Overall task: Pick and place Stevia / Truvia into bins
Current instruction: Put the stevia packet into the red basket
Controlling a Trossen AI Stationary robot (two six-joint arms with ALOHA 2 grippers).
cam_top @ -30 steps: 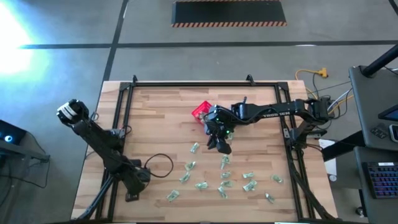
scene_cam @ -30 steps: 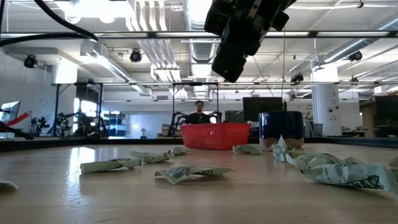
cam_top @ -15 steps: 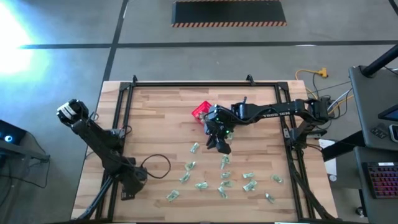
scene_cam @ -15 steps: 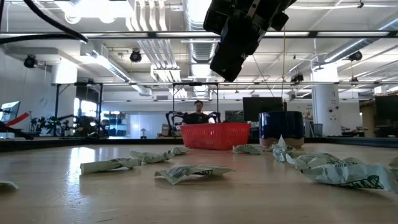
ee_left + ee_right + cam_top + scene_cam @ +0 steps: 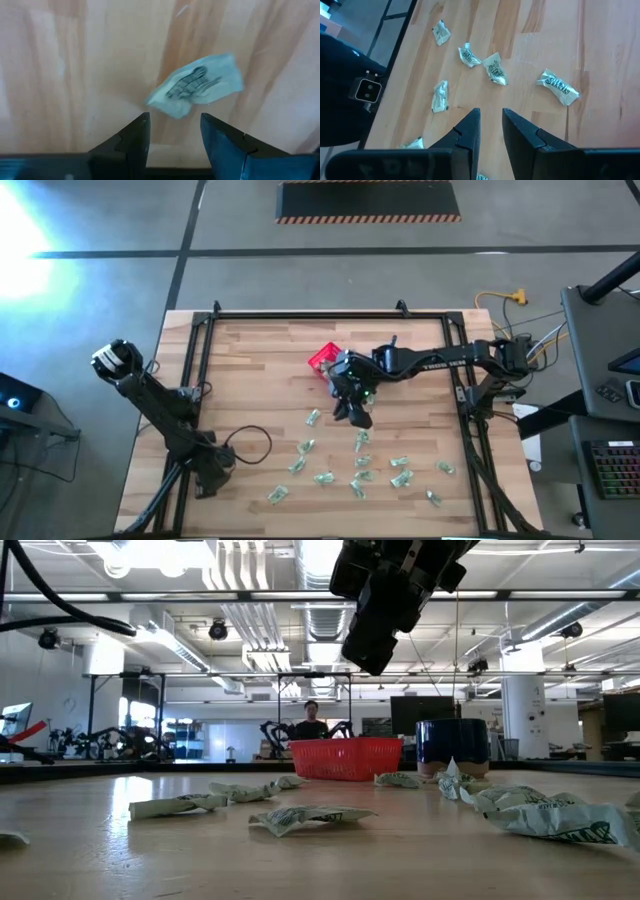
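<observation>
Above the middle of the table, my right arm reaches in from the right edge, its wrist bent downward so that my right gripper hangs in the air just in front of the red basket; from table height the gripper shows well clear of the wood, tilted, with the basket and the dark blue mug standing beyond it. Its fingers are slightly apart with only a narrow gap between them, and nothing is between them. Below and ahead of it the Stevia / Truvia sachets lie scattered across the front half of the table, none in my grip; the wrist camera looks down on several of them crumpled on the planks. My left arm is folded low along the left side, its left gripper down near the front left corner, fingers parted and empty, with one sachet lying on the wood just beyond the tips. A person stands in the room behind the basket. Against a second ago, my right gripper has barely shifted, holding the same tilted pose above the sachets, while my left gripper has crept a little farther to the left, and the person behind has moved slightly to the side.
</observation>
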